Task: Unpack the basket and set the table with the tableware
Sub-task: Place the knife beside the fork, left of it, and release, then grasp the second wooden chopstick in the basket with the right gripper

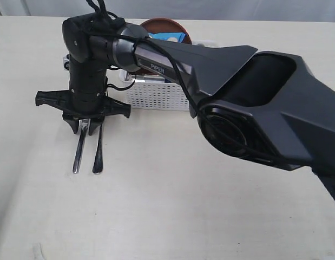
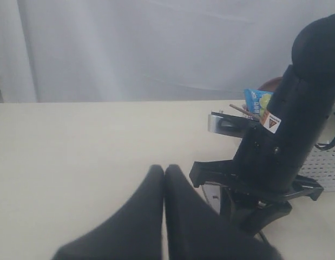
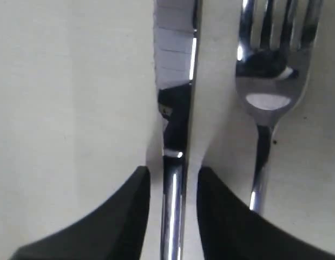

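Observation:
A steel knife and a steel fork lie side by side on the pale table, left of the white basket. My right gripper has reached across and points down over them. In the right wrist view the knife runs between the fingers of this gripper with a gap on each side, so it is open. The fork lies just outside one finger. A brown plate stands in the basket. My left gripper is shut and empty above bare table.
A blue chip bag sticks out of the basket beside the plate. A small camera sits on the right arm's wrist. The right arm's large dark body crosses over the basket and hides most of its contents.

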`<state>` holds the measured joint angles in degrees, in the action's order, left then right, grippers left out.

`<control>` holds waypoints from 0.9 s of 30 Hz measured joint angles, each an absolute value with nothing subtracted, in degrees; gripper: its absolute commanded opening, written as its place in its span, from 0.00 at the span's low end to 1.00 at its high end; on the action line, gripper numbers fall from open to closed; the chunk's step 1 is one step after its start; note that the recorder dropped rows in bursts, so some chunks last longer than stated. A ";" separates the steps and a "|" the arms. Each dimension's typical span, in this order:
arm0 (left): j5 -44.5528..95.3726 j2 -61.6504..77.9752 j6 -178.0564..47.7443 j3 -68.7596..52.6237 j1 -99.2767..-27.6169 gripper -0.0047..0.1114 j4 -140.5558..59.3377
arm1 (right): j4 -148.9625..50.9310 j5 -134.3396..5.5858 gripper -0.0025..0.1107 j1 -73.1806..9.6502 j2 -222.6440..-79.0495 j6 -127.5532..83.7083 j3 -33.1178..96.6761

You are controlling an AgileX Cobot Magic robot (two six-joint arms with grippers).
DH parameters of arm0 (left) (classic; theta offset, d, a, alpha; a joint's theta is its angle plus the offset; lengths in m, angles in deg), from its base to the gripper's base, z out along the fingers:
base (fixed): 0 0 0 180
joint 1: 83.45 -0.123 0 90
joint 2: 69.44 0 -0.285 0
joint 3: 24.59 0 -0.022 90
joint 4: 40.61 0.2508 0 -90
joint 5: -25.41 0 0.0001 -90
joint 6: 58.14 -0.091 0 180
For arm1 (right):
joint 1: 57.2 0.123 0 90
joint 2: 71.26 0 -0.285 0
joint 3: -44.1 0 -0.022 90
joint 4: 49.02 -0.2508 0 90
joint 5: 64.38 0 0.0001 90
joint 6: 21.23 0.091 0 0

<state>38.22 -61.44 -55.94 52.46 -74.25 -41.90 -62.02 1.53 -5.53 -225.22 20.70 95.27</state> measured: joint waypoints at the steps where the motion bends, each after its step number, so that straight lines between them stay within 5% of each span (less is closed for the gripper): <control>1: 38.22 -61.44 -55.94 52.46 -74.25 0.04 -41.90 | -62.02 1.44 0.31 -5.53 -225.22 20.75 95.25; 16: 38.22 -61.44 -55.94 52.46 -74.25 0.04 -41.90 | -65.63 4.02 0.31 -5.53 -212.26 -5.52 95.25; 27: 38.22 -61.44 -55.94 52.46 -74.25 0.04 -41.90 | -39.89 5.19 0.31 -6.24 -204.97 -22.14 95.29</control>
<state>38.22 -61.44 -55.94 52.46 -74.25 -41.90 -39.89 5.19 -6.24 -204.97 -22.14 95.29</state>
